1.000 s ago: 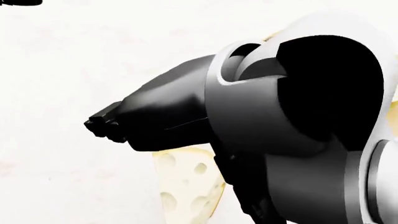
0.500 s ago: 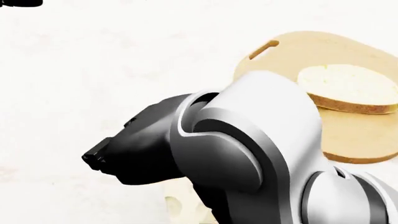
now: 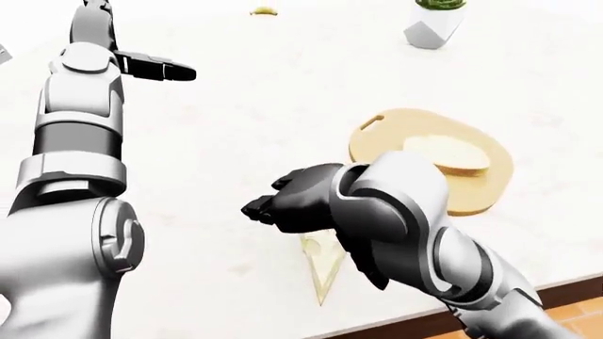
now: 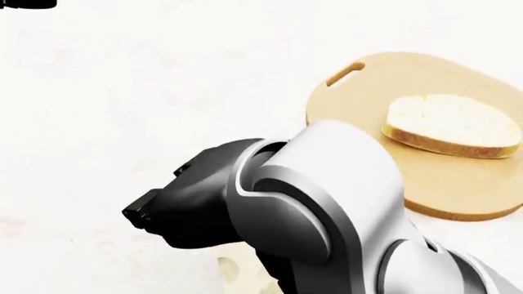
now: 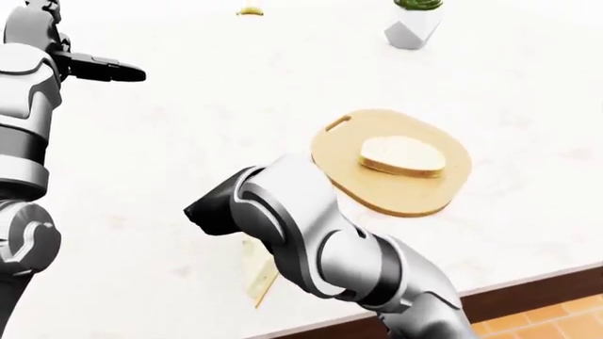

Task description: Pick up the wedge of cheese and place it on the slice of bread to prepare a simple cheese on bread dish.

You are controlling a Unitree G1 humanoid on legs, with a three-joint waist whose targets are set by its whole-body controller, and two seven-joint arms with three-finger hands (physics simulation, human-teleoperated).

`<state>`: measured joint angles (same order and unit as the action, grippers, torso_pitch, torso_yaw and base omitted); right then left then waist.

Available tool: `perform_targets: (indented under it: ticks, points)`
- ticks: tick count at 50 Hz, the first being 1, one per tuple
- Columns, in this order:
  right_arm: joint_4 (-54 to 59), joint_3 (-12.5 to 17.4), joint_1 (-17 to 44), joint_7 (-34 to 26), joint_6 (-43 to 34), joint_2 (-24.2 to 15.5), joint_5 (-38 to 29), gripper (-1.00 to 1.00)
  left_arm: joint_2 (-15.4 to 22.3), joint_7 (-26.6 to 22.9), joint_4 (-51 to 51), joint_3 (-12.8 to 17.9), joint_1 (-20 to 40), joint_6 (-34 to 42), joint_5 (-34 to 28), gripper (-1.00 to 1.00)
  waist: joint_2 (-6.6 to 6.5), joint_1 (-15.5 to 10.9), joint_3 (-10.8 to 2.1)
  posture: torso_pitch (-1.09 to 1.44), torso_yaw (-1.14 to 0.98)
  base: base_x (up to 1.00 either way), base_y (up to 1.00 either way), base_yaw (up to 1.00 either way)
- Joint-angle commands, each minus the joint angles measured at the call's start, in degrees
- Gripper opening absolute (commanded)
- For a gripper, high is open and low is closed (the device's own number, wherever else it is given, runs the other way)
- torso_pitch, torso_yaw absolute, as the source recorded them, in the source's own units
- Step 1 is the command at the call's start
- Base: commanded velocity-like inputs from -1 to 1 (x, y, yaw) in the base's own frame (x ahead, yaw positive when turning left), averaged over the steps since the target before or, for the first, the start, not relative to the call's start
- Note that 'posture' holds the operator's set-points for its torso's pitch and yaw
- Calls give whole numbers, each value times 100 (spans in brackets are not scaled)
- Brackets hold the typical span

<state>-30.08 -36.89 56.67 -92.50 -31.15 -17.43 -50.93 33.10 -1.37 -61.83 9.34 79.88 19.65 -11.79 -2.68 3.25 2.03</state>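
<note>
Under the right hand [image 3: 283,205], the cheese [image 3: 322,265] lies flat on the counter [image 3: 235,127], near the bottom edge. Earlier the forearm hid the bread [image 4: 452,125] and board [image 4: 458,184]; now the arm sits lower and both show. Its finger state cannot be told. The left hand [image 3: 160,69] hovers well apart, fingers straight. Grasping looks unfinished.

The right arm bends in from lower right, its dark right hand [image 3: 288,201] pointing left with fingers curled; their grip cannot be made out. The left arm stands raised, left hand [image 3: 155,68] extended with straight fingers.
</note>
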Motion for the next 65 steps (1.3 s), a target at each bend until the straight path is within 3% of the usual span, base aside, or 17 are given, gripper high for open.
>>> perform_targets:
  ticks: [1,3,7,9,12,17,19,27,34,43,50,52,58,65]
  points:
    - [-78,128,-21,0,28,61,-93,100,68,44,226,11,218,-175,-9,100,-85,10,-116,0,0,0,0,0]
    - [-57,140,-45,0,54,69,-114,100,68,45,232,15,200,-178,-4,100,-77,5,-121,0,0,0,0,0]
    - [-34,140,-71,0,87,89,-142,1,72,44,219,15,188,-190,-1,100,-63,-1,-131,0,0,0,0,0]
    - [-33,130,-62,0,74,82,-139,-23,76,43,206,15,197,-196,0,100,-57,-3,-134,0,0,0,0,0]
    - [-40,118,-68,0,67,72,-140,-36,73,42,208,15,192,-198,3,100,-49,-7,-133,0,0,0,0,0]
    - [-102,63,-90,0,-1,35,-132,-91,69,28,249,10,174,-177,4,100,-47,-13,-130,0,0,0,0,0]
    - [-110,63,-80,0,-5,29,-133,-100,67,22,266,11,168,-169,6,100,-43,-18,-129,0,0,0,0,0]
    - [-27,133,2,0,56,38,-103,-100,77,10,273,13,157,-171,2,100,-39,-28,-125,0,0,0,0,0]
    - [24,190,462,0,-152,-138,148,-100,83,3,271,10,174,-159,-5,100,-73,-21,-94,0,0,0,0,0]
    - [483,683,941,0,6,-304,437,-100,53,16,265,9,179,-163,-10,100,-130,-10,-48,0,0,0,0,0]
    - [1234,1278,1177,0,535,-198,409,-100,53,18,271,10,167,-165,-6,100,-137,1,-61,0,0,0,0,0]
    - [1667,1661,1282,0,915,-67,273,-100,53,19,272,13,161,-170,0,100,-139,4,-63,0,0,0,0,0]
    - [2405,2325,1468,0,1579,182,-51,-100,36,36,249,12,133,-204,8,100,-142,6,-80,0,0,0,0,0]
    - [3385,3363,1998,274,2207,663,-954,-100,17,42,268,5,126,-193,13,100,-158,17,-93,0,0,0,0,0]
